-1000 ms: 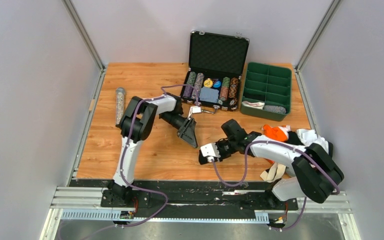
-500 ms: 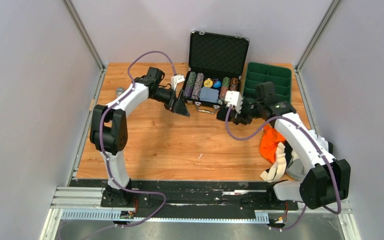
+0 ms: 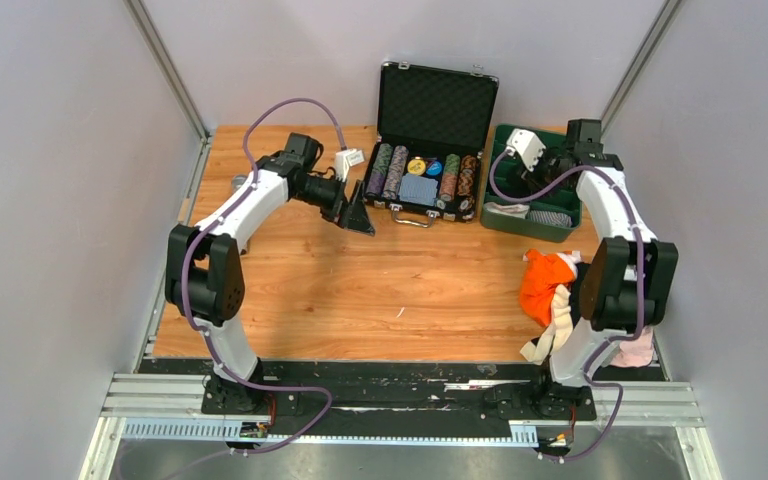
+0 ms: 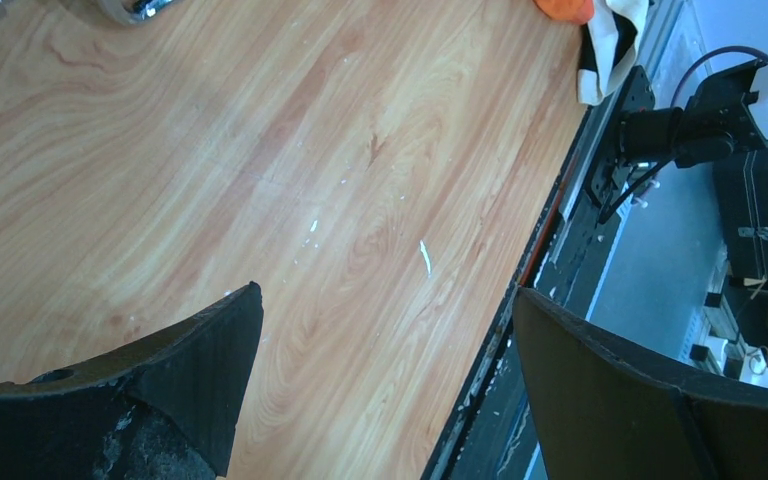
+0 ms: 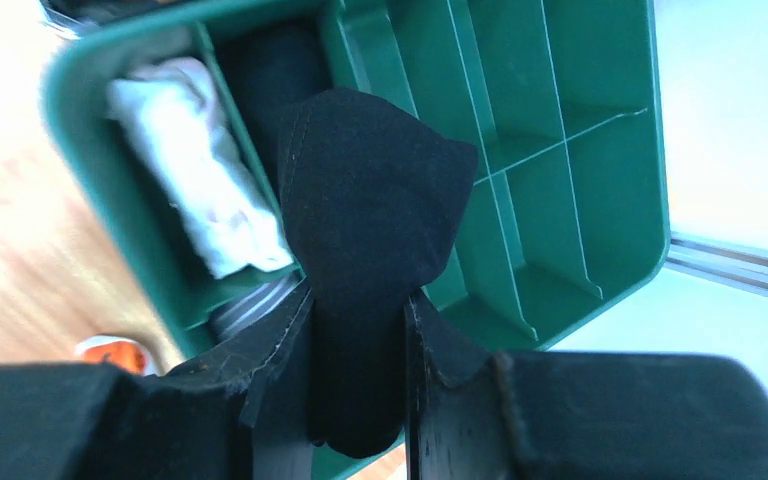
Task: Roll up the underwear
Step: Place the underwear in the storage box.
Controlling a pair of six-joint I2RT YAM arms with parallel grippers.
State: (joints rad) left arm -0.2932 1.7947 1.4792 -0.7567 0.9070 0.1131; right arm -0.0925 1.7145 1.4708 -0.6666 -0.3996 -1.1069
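Observation:
My right gripper (image 5: pixel 357 300) is shut on a rolled black underwear (image 5: pixel 365 210) and holds it over the green compartment tray (image 5: pixel 560 200); in the top view this gripper (image 3: pixel 552 168) is above the tray (image 3: pixel 533 150). A rolled white underwear (image 5: pixel 195 165) and a pinstriped one (image 5: pixel 250 308) lie in the tray's front compartments. A pile with orange (image 3: pixel 542 280), beige (image 3: pixel 552 338) and pink (image 3: pixel 640 350) underwear lies at the table's right edge. My left gripper (image 3: pixel 358 215) is open and empty above bare wood (image 4: pixel 385 300).
An open black poker-chip case (image 3: pixel 430 140) stands at the back, left of the tray, close to my left gripper. A glittery tube (image 3: pixel 238 182) lies at the left behind my left arm. Grey walls close in the table on both sides.
My right arm has swung from the table's middle up and back to over the green tray, carrying the black underwear. My left arm stretched out towards the case, then stayed nearly still.

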